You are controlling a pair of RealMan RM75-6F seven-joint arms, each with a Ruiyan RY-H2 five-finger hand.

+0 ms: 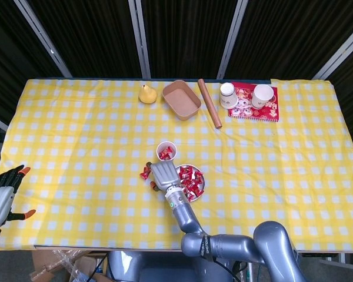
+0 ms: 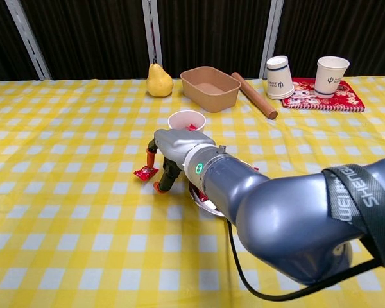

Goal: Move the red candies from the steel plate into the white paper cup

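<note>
- Dark curtained backdrop, and a counter (image 1: 76,135) under a yellow checked cloth — here's the state of play.
- The white paper cup (image 1: 166,150) stands near the middle, and red wrappers already show inside it, so some of the job looks banked.
- Just to the near right of it, the steel plate (image 1: 201,187) is well loaded with red candies (image 1: 190,178) — by my reckoning most of the work is left.
- One stray candy (image 2: 144,172) lies on the cloth left of the plate, outside both containers; it will want fetching too.
- The right hand (image 2: 172,149) hangs over that stray, fingers (image 2: 158,185) curved down with one tip on the wrapper and the other at the cloth beside it. Whether they actually pinch the wrapper, I cannot tell.
- The left hand (image 1: 5,187) sits out at the near left edge, fingers spread and holding nothing.
- Far side: a pear (image 1: 147,94), a brown tray (image 1: 181,100), a rolling pin (image 1: 210,103) and two more cups on a red mat (image 1: 252,97), all well apart from the action.
</note>
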